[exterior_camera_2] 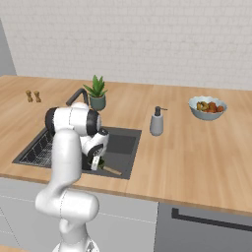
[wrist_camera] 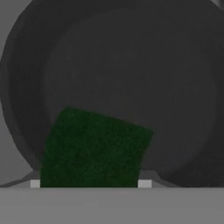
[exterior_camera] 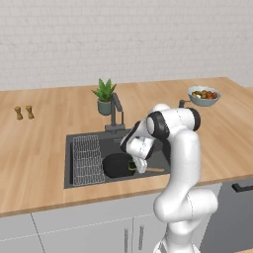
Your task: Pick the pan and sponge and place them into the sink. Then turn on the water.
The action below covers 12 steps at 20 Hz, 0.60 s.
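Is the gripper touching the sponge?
Touching: in the hand view the sponge sits between the gripper's fingertips, over the pan.

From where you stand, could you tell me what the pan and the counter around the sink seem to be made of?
The pan: matte black body, probably coated metal, no gloss; its straight handle looks like pale wood. The counter: light wood planks with faint seams, satin finish. The sink set into it looks like dark grey matte composite or metal.

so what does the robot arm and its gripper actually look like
The arm is glossy white, built of thick rounded tube sections with dark bands and caps at the joints. It narrows to a white hand above the sink. The gripper ends in two small fingertips that show as pale squares in the hand view. No cables are visible.
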{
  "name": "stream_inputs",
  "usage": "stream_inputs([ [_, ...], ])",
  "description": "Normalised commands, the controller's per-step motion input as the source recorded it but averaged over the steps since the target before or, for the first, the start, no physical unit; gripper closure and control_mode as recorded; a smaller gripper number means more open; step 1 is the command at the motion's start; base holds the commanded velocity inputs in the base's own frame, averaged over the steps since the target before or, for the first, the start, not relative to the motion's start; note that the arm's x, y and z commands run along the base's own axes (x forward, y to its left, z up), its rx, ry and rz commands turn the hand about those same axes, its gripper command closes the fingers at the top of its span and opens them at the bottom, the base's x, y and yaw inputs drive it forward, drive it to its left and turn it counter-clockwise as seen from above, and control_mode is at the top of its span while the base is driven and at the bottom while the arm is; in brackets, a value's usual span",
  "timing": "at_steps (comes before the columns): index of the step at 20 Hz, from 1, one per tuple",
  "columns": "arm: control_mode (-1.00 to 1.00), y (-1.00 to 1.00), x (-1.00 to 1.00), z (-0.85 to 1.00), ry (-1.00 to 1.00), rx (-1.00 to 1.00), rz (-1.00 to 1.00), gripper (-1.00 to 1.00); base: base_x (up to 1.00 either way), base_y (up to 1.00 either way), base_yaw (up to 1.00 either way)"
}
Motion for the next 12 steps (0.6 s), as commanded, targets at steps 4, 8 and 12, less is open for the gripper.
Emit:
stream_inputs([
  [4, -1.00, 0.04, 0.52, -0.30, 0.00, 0.00, 0.00, 1.00, 0.00, 0.00, 0.00],
  [8, -1.00, 0.16, 0.42, -0.22, 0.00, 0.00, 0.00, -1.00, 0.00, 0.00, 0.00],
  [12, -1.00, 0.25, 0.25, 0.00, -0.05, 0.00, 0.00, -1.00, 0.00, 0.00, 0.00],
])
